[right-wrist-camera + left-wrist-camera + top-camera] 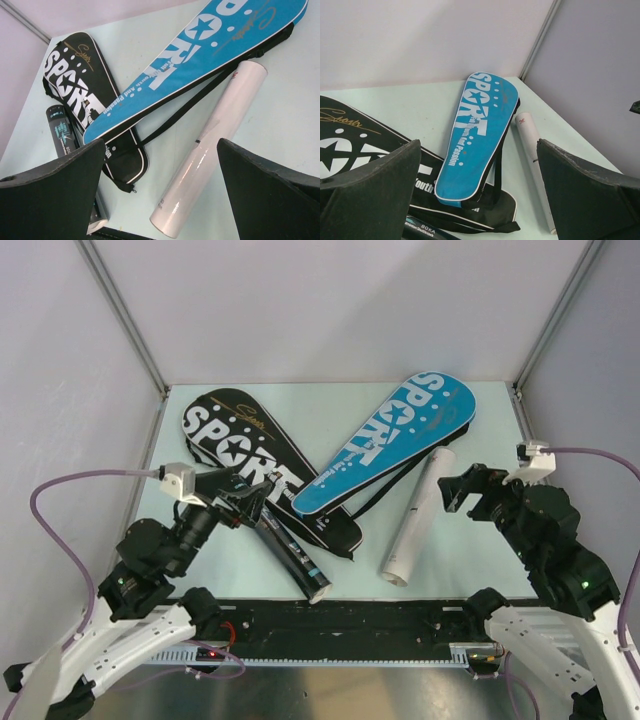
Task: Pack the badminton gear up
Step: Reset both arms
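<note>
Overhead, the black cover [235, 455] lies far left on the table [480, 550], and the blue cover [390, 440] is angled across its lower end. The black tube [295, 558] runs from the left gripper [250, 502] toward the near edge, and the white tube [418, 515] lies beside the right gripper [462, 490]. From the left wrist, the fingers [375, 190] stand spread and empty, with the blue cover beyond them. From the right wrist, the fingers [55, 195] are likewise parted and hold nothing, with the white tube lying between them in view.

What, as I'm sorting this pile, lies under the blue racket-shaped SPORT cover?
The blue cover rests its narrow end on a black racket-shaped SPORT cover, its wide end on the green table. Anything under its middle is hidden.
</note>
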Action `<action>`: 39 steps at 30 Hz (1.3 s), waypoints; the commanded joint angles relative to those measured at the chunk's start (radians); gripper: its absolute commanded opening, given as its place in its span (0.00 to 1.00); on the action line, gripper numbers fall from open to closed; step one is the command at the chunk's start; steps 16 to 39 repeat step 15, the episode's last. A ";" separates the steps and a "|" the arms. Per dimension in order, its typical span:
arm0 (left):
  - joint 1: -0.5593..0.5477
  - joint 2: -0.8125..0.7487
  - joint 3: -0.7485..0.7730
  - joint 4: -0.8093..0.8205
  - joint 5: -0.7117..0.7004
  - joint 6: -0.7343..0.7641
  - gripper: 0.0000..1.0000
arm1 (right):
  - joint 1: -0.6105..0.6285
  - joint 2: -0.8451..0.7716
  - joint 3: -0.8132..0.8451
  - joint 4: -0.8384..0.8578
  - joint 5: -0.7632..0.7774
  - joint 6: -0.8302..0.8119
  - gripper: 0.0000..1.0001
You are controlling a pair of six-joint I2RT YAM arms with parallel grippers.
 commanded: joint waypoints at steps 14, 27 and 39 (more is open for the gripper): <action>0.006 -0.035 -0.001 -0.005 -0.018 -0.018 1.00 | 0.003 -0.019 0.010 0.003 0.055 0.011 1.00; 0.006 -0.035 -0.001 -0.006 -0.018 -0.018 1.00 | 0.002 -0.019 0.010 0.002 0.052 0.011 1.00; 0.006 -0.035 -0.001 -0.006 -0.018 -0.018 1.00 | 0.002 -0.019 0.010 0.002 0.052 0.011 1.00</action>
